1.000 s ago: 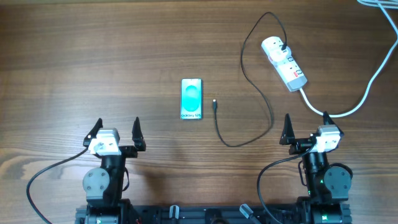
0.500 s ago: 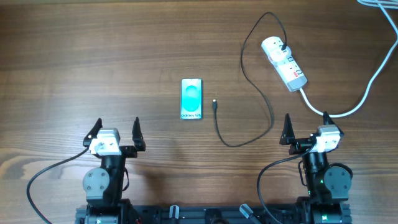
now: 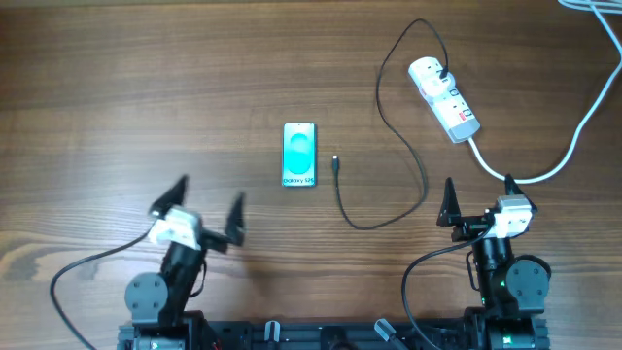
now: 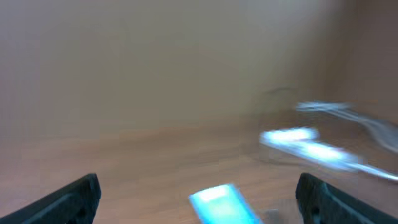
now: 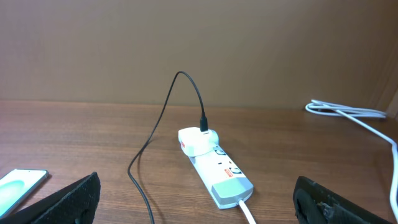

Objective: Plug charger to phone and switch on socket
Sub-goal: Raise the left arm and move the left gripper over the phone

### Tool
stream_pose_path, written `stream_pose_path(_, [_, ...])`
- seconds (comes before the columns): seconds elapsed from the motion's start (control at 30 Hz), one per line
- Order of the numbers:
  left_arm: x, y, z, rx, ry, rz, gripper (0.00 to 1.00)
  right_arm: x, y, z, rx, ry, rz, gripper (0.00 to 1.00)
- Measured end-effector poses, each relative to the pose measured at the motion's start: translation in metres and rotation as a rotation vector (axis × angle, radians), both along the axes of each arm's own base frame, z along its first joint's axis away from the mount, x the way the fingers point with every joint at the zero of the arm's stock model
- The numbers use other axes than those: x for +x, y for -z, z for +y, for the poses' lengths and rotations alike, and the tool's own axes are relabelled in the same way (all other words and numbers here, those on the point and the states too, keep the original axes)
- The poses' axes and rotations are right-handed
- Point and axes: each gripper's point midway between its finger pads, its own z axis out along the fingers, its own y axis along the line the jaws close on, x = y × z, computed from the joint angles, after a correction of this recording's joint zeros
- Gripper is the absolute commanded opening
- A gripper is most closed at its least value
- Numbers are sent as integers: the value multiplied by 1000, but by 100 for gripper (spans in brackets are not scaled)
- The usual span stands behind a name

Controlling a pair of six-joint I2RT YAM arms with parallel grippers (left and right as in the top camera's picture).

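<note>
The phone (image 3: 299, 154) lies flat mid-table, its teal screen lit; it shows blurred in the left wrist view (image 4: 222, 204) and at the edge of the right wrist view (image 5: 18, 186). The charger, a thin black cable (image 3: 403, 146), runs from an adapter in the socket (image 3: 444, 97) in a loop to its plug tip (image 3: 335, 163), just right of the phone. The socket also shows in the right wrist view (image 5: 217, 168). My left gripper (image 3: 209, 209) is open and empty, below-left of the phone. My right gripper (image 3: 478, 199) is open and empty, below the socket.
A thick white lead (image 3: 573, 136) runs from the socket's near end round to the far right corner. More of it lies coiled at the far right corner (image 5: 348, 112). The table is bare brown wood (image 3: 117, 87).
My left arm has swung right, turning toward the phone; its wrist view is motion-blurred. The right arm, phone, cable and socket have not moved.
</note>
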Motion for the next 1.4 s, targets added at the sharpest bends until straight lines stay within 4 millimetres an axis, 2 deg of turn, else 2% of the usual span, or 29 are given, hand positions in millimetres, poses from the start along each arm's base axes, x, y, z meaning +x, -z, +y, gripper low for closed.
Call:
stream_pose_path(0.03, [-8, -7, -12, 7, 80, -33, 100, 0, 0, 0, 0, 0, 0, 100])
stream_pose_path(0.1, [-41, -24, -48, 62, 345, -144, 100, 0, 0, 0, 0, 0, 0, 100])
stream_pose_path(0.2, [-82, -38, -73, 156, 573, -283, 100, 0, 0, 0, 0, 0, 0, 100])
stream_pose_path(0.27, [-106, -37, -84, 221, 706, -339, 100, 0, 0, 0, 0, 0, 0, 100])
stream_pose_path(0.4, [-123, -37, -89, 281, 783, -402, 100, 0, 0, 0, 0, 0, 0, 100])
stream_pose_path(0.47, [-119, -37, -88, 265, 765, -387, 100, 0, 0, 0, 0, 0, 0, 100])
stream_pose_path(0.53, [-106, -44, -83, 207, 686, -360, 100, 0, 0, 0, 0, 0, 0, 100])
stream_pose_path(0.63, [-75, -59, -63, 33, 497, -277, 100, 0, 0, 0, 0, 0, 0, 100])
stream_pose_path(0.7, [-46, -54, -43, -135, 357, -121, 100, 0, 0, 0, 0, 0, 0, 100])
stream_pose_path(0.77, [-30, -47, -31, -232, 268, -14, 100, 0, 0, 0, 0, 0, 0, 100])
stream_pose_path(0.97, [-22, -57, -18, -309, 198, -3, 100, 0, 0, 0, 0, 0, 0, 100])
stream_pose_path(1.07, [-28, -76, -16, -316, 200, -83, 100, 0, 0, 0, 0, 0, 0, 100])
stream_pose_path(1.2, [-30, -90, -12, -352, 187, -106, 100, 0, 0, 0, 0, 0, 0, 100])
stream_pose_path(1.33, [-17, -94, -8, -377, 144, 12, 100, 0, 0, 0, 0, 0, 0, 100])
stream_pose_path(1.4, [-1, -91, -7, -380, 105, 166, 100, 0, 0, 0, 0, 0, 0, 100])
